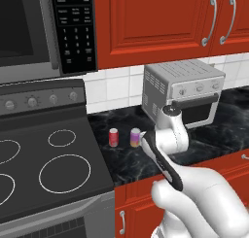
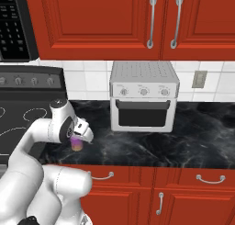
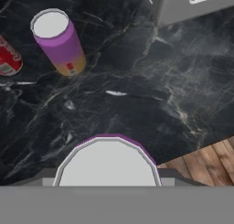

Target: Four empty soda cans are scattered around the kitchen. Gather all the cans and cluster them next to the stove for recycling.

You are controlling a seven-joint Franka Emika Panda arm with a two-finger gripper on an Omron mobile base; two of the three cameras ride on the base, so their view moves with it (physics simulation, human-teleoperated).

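The gripper (image 2: 78, 139) hangs over the front part of the black marbled counter (image 2: 151, 146), to the right of the stove (image 1: 48, 164), and it is clenched on a purple-pink soda can (image 2: 77, 145) whose silvery top fills the near edge of the hand view. Whether that can rests on the counter or is held just above it cannot be told. Farther back from the stove's front edge, still just right of the cooktop, a second purple-pink can with an orange base band (image 1: 135, 137) stands upright on the counter. Just beside it, on the side nearer the stove, stands a red can (image 1: 114, 137); the two are close but apart. Farther from the stove, at the backsplash, sits the silver toaster oven (image 2: 144, 95), well right of the cans.
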